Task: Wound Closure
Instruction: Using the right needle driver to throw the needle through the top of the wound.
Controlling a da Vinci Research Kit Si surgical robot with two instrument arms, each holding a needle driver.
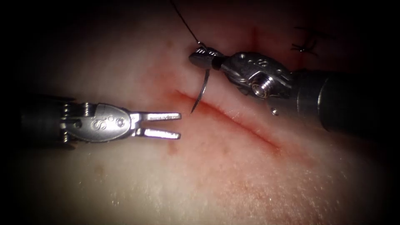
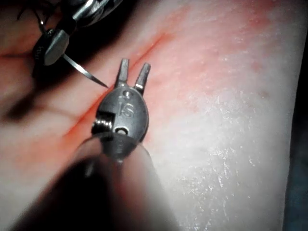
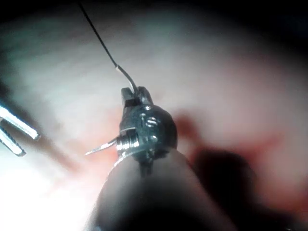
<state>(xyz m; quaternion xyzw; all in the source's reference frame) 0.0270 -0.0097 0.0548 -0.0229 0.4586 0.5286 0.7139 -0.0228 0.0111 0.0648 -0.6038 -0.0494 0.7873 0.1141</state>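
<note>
right end effector gripping needle near its tail, left end effector open

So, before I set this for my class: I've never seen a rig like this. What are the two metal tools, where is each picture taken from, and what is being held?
This is a surgical practice robot with two thin arms, each ending in a two-jawed tool. The endoscope view looks down on the tissue, a piece of pork belly with a reddish cut running across it. The other two views come from cameras near each arm's wrist.

The right arm's tool has its jaws shut on the curved needle, near the end where the thread joins. The needle's tip hangs by the cut's left end; it does not look to be in the tissue. The left arm's tool has open jaws and holds nothing. Dark thread ends lie beyond the right tool.
</note>
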